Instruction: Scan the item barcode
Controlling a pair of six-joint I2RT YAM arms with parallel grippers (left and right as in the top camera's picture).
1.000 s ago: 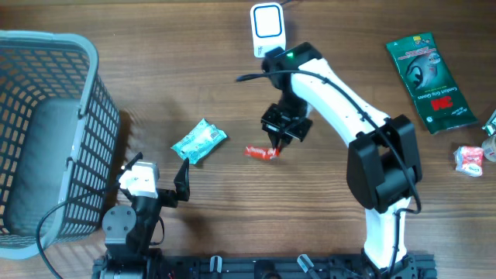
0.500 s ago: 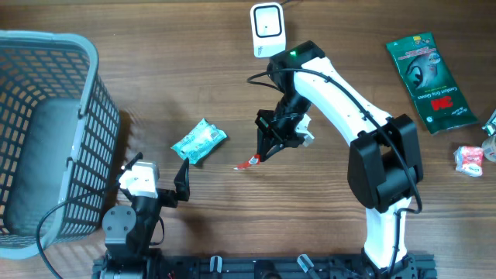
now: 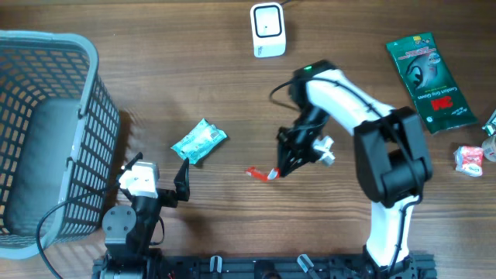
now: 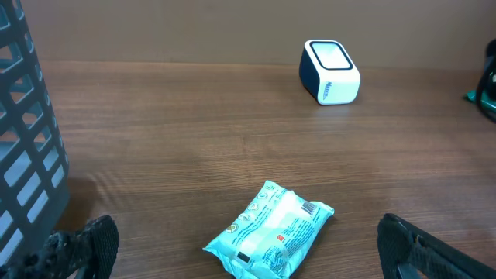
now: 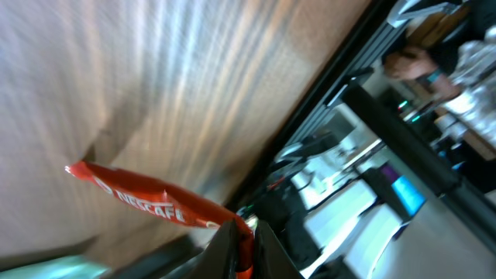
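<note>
Honestly, your right pincer (image 3: pixel 280 169) was clamped on one end of the red coffee sachet (image 3: pixel 261 173), down near the bench (image 3: pixel 194 85) and well apart from the scanner (image 3: pixel 268 29). It looked light, thin and floppy, so I'd guess it droops from an end grip; pinching nearer the middle might flatten it. Your left pincer (image 3: pixel 158 169) gaped wide, empty.

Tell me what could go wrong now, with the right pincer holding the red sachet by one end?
1. The right pincer grips only the tip of the red sachet, so it might slip out or swing on the way.
2. No barcode shows on the sachet in any view, so the wrong side may end up facing the scanner, which stands well away.
</note>
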